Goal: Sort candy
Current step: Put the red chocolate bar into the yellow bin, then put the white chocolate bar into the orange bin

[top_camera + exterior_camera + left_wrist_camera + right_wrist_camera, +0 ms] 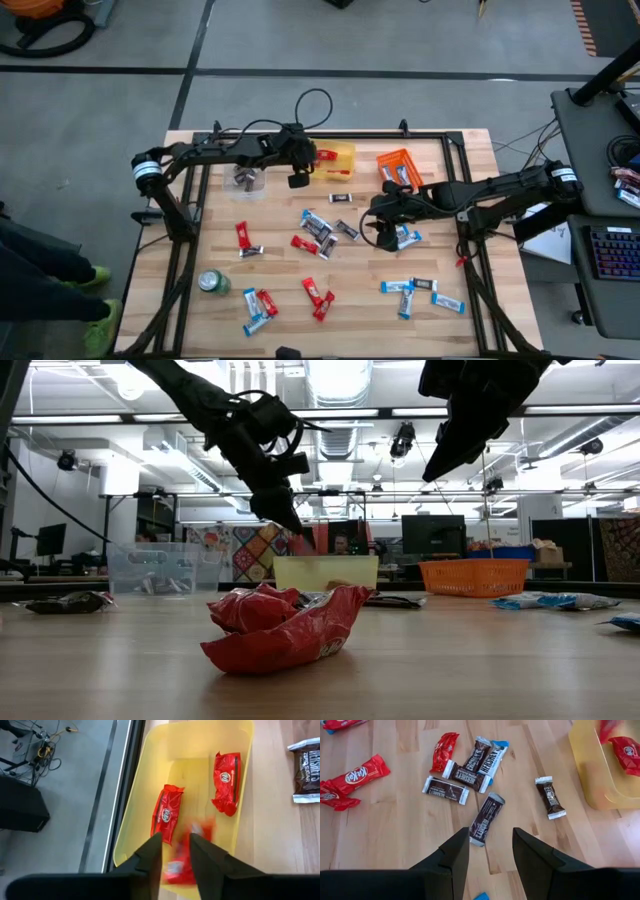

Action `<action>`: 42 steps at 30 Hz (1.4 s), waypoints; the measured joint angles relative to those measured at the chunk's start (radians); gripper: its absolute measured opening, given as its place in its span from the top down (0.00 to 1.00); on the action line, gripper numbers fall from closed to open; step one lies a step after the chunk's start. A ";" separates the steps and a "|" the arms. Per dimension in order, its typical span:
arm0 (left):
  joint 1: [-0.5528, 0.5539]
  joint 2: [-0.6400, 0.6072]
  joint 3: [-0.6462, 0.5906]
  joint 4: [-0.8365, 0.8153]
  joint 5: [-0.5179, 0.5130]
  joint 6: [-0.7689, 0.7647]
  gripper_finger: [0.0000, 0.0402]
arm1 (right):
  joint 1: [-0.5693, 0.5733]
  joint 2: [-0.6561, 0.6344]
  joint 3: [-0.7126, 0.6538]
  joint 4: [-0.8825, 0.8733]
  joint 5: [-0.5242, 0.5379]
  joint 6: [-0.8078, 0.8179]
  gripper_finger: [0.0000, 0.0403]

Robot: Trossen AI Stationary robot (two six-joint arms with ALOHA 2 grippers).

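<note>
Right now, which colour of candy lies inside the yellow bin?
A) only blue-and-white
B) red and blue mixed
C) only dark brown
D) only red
D: the left wrist view shows the yellow bin holding only red candy, with no other colour inside.

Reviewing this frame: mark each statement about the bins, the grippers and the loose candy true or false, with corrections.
1. The left gripper is above the yellow bin. True.
2. The yellow bin holds blue-wrapped candy. False: only red bars show in it.
3. The right gripper clamps a brown bar. False: its jaws are open, with nothing between them, above a brown bar lying on the table.
4. A green can stands near the table's left front corner. True.
5. The orange bin is left of the yellow one. False: it is to its right.
</note>
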 joint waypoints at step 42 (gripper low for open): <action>-0.601 -0.287 -0.243 0.078 0.057 -0.439 0.65 | 0.035 0.148 -0.070 -0.264 -0.039 0.011 0.57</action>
